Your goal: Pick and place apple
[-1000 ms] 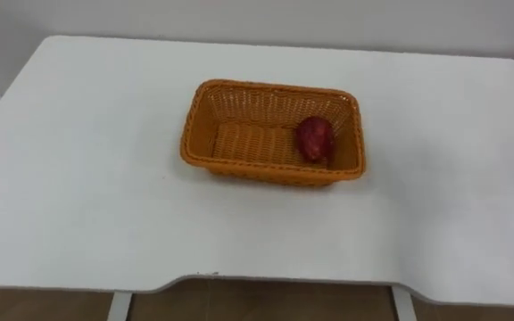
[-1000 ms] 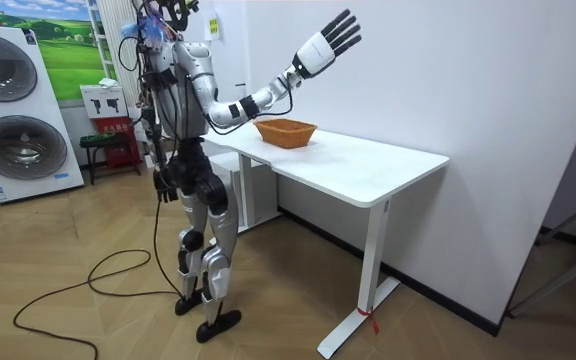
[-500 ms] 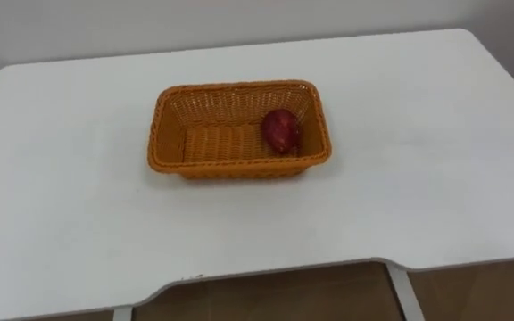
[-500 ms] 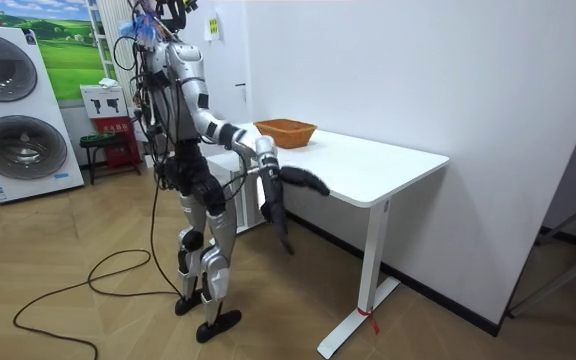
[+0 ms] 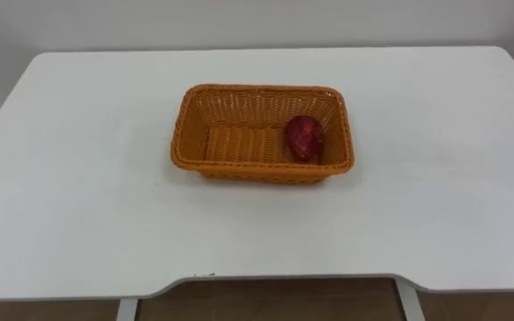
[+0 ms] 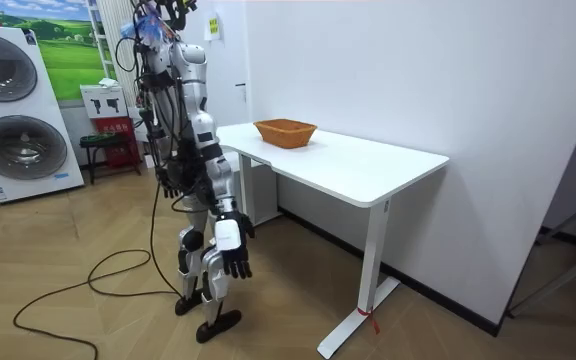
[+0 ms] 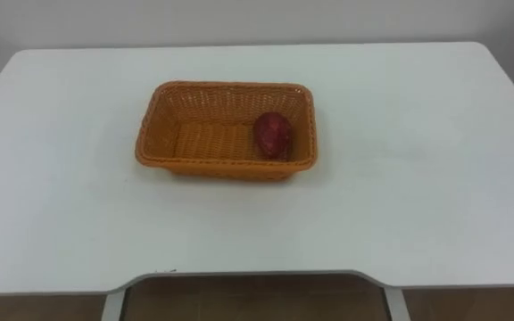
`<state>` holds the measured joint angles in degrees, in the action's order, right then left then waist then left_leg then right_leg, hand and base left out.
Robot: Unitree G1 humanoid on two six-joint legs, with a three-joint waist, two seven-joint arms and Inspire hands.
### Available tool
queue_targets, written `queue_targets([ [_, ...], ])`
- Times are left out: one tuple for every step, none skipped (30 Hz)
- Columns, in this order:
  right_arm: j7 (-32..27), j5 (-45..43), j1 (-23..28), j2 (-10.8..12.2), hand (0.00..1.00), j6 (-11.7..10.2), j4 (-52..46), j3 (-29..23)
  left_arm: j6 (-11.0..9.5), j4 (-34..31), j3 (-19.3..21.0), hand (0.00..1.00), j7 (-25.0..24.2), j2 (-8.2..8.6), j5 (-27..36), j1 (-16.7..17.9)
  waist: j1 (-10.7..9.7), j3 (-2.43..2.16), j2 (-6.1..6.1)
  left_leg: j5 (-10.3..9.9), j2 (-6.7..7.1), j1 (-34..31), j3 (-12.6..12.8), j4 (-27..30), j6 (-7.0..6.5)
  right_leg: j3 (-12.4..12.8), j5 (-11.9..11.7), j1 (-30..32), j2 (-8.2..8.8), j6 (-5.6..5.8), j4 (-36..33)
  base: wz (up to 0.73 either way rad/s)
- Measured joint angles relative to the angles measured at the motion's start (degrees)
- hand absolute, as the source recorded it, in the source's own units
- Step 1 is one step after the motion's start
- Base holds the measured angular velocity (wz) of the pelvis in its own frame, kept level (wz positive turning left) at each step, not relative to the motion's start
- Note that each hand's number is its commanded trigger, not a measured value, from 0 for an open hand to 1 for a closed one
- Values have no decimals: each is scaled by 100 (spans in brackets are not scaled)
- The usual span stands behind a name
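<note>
So the right hand (image 6: 230, 250) hung by the robot's thigh, fingers loosely spread, empty. The left hand (image 6: 166, 184) was at the hip, couldn't read it. Further out on the table (image 5: 78, 223), the apple (image 5: 303, 137) sat in the basket (image 5: 257, 168), at its right end. Placing looked done to me, next just needs staying clear. A second earlier that arm was raised high toward the basket.

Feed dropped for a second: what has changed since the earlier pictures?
The right hand, raised open above the basket a second ago, has swung down past the table edge and now hangs open by the robot's leg, holding nothing. The apple stayed at the basket's right end; basket and table did not move. The eye view's shift is the camera's own.
</note>
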<state>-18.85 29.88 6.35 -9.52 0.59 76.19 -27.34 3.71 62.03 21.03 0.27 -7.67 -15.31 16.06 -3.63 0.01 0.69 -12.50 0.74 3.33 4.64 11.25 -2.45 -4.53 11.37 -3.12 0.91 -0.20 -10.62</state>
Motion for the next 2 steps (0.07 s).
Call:
queue_targets([
  [79,-198,6,-2,0,31,8,95,12,10,-5,0,0,0,1,-13,8,2,-2,-1,-1,3,1,-2,0,4,-2,-1,0,-2,1,-4],
  [231,-581,16,-4,0,85,20,275,46,34,-30,0,1,1,1,-50,37,1,-8,-1,-2,11,1,-14,0,-1,-2,-5,0,-3,0,0],
])
